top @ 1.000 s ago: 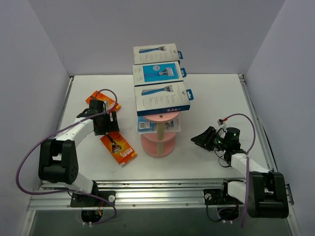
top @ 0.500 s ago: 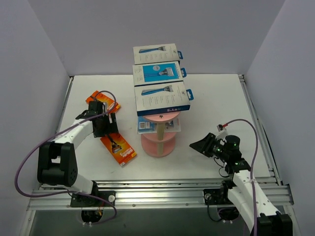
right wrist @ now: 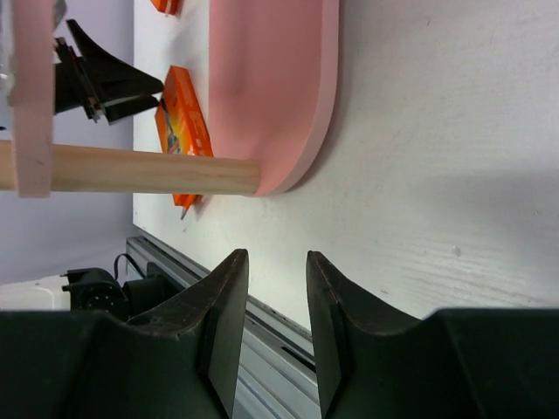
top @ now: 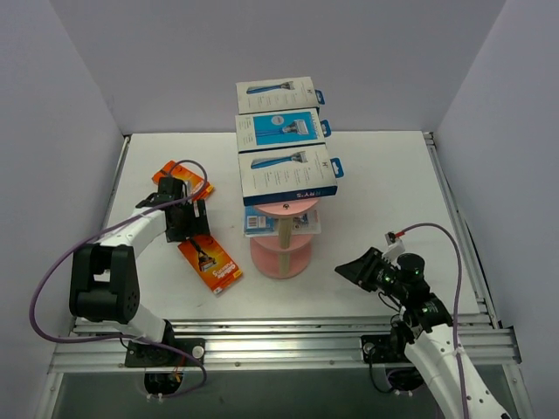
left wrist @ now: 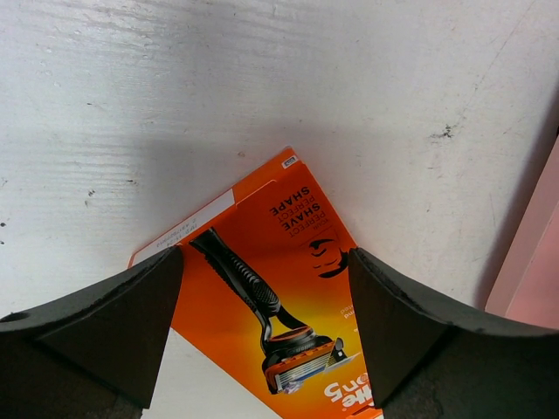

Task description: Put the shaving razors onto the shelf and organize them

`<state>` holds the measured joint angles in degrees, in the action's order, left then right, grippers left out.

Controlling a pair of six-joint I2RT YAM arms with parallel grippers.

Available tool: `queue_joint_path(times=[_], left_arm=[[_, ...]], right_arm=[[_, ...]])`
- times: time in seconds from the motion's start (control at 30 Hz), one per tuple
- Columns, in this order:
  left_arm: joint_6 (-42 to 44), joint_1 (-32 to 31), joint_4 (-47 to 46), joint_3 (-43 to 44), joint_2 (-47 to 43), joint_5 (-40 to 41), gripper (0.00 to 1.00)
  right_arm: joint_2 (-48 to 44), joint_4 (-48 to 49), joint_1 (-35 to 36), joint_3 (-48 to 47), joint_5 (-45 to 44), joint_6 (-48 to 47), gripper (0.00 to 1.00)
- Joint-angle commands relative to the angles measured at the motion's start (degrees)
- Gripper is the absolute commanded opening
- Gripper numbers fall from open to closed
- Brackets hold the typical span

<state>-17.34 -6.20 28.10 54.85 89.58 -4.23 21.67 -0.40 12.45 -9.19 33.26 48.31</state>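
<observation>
Our right gripper [top: 352,266] is drawing back toward the near edge and is now higher above the table [top: 376,183] than a second ago. It is hanging right of the shelf [top: 281,257], and its fingers [right wrist: 218,297] are narrowing to a slim gap with nothing between them. Our left gripper [top: 188,223] is keeping its place, with its fingers [left wrist: 105,323] spread wide on either side of the far end of an orange pack [top: 214,264]. That pack is lying flat on the table, left of the shelf. We are seeing a second orange pack [top: 164,179] beyond it, partly under the arm. Three boxes [top: 288,175] are sitting in a row along the top tier, and a clear pack [top: 260,225] is resting on the middle tier.
</observation>
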Motion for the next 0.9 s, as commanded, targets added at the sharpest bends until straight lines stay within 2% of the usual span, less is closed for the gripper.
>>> queue_joint_path(times=[0.0, 0.2, 0.43, 0.57, 0.73, 0.87], left_arm=[[-0.3, 0.6, -2.3, -0.4, 0.3, -2.1, 0.85], [-2.8, 0.0, -3.0, -2.1, -0.1, -3.6, 0.86], [-8.1, -0.7, -4.3, -5.5, -3.8, -9.3, 0.85], [-11.8, -2.7, -5.3, -7.9, -9.2, -7.9, 0.86], [-10.8, -3.5, -2.2, -6.6, -10.9, -4.3, 0.86], [-6.5, -3.4, 0.5, -3.3, -11.3, -0.4, 0.86]], right_arm=[[2.0, -0.2, 3.4, 0.1, -2.8, 1.2, 0.29], [7.2, 7.6, 11.7, 0.2, -9.1, 5.0, 0.29], [12.2, 19.1, 28.5, 2.5, -20.1, 12.6, 0.3], [19.3, 23.9, 36.1, 1.9, -25.9, 14.3, 0.32], [25.2, 32.9, 40.0, 3.2, -27.5, 17.0, 0.33], [23.3, 29.8, 43.6, 2.3, -32.7, 17.3, 0.33]])
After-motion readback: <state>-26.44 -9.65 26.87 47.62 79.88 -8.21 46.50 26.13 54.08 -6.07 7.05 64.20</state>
